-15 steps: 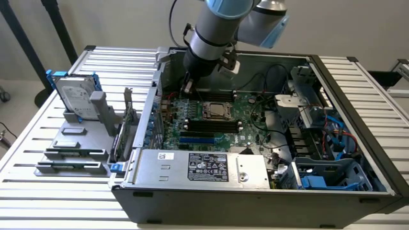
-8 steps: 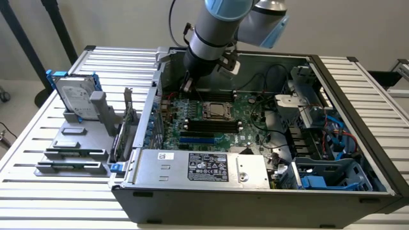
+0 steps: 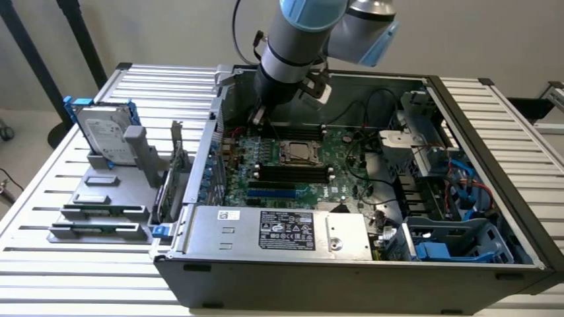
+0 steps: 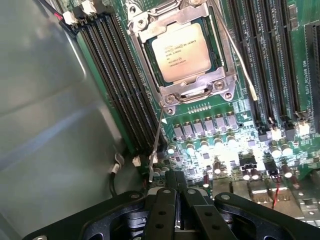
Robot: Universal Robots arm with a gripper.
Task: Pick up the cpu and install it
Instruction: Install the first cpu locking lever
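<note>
The cpu (image 4: pixel 180 52) is a small silver-grey square lying flat in its metal-framed socket on the green motherboard (image 4: pixel 235 145); the exterior view shows it (image 3: pixel 300 151) in the middle of the open computer case. My gripper (image 4: pixel 176 179) is shut, its black fingers (image 4: pixel 165 205) pressed together with nothing between them. It hangs over the row of capacitors, a short way off the socket. In the exterior view the gripper (image 3: pixel 258 119) sits low inside the case near its far wall, on the exterior view's left of the cpu.
Black memory slots (image 4: pixel 122 85) flank the socket, with the grey case wall (image 4: pixel 50 125) beside them. A thin socket lever (image 4: pixel 157 140) sticks out near my fingers. Outside the case stand a hard drive in a blue frame (image 3: pixel 104 135) and a grey parts holder (image 3: pixel 102 211).
</note>
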